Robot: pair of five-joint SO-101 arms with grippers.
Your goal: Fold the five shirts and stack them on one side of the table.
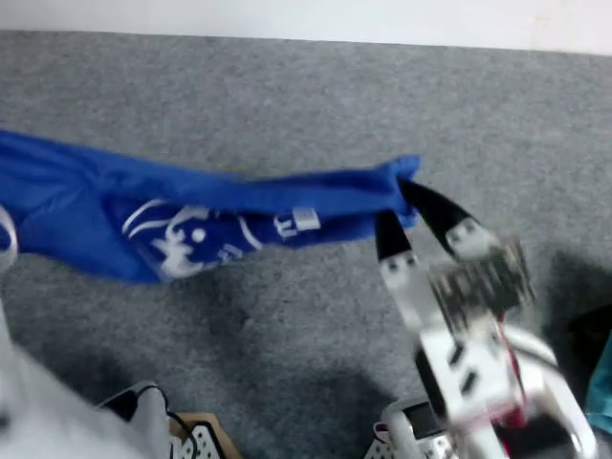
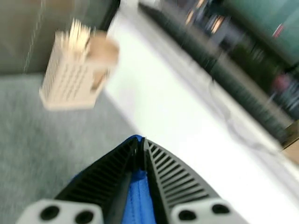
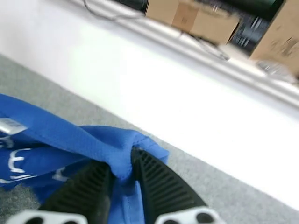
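Holding blue shirt [image 1: 239,206] aloft, left end effector [image 2: 140,142], right end effector [image 1: 392,201]

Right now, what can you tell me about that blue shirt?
The blue shirt looks like soft, thin cloth, bunched into a long wrinkled band stretched across the grey table. A white print and a small white label show near its middle. The right gripper is shut on one end, the cloth puckering in its grip; the left gripper is shut on blue cloth too.
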